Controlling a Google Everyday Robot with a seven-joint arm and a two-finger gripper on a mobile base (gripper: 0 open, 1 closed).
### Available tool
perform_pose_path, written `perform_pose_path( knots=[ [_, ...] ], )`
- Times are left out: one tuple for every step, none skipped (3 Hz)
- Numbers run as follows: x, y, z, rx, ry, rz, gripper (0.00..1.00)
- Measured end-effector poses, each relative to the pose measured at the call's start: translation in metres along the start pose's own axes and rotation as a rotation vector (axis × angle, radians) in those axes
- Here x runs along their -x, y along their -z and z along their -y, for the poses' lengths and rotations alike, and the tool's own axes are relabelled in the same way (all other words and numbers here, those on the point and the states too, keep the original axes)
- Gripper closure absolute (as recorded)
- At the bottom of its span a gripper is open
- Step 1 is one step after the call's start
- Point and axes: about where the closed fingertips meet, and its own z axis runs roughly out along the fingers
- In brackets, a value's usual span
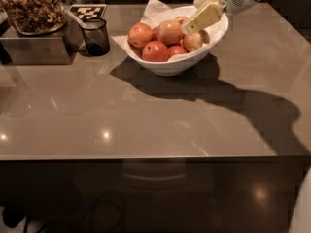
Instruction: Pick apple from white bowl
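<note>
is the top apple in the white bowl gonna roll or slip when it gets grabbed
Probably apt to roll: the top apple is round and rests on other apples, so a nudge from the gripper, right beside it over the white bowl, could shift it. Its smooth skin looks somewhat slippery. It likely stays stiff under a grip.
</note>
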Motion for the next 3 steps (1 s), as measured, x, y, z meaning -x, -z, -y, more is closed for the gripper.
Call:
perform_pose_path(
  knots=[
    [-0.007, -0.011, 0.01, -0.011, -0.006, -0.04, 0.32],
    [-0.028, -0.017, 0.015, -0.029, -0.01, -0.145, 0.33],
    [-0.05, -0.022, 0.018, -0.035, -0.013, -0.235, 0.32]
  ],
)
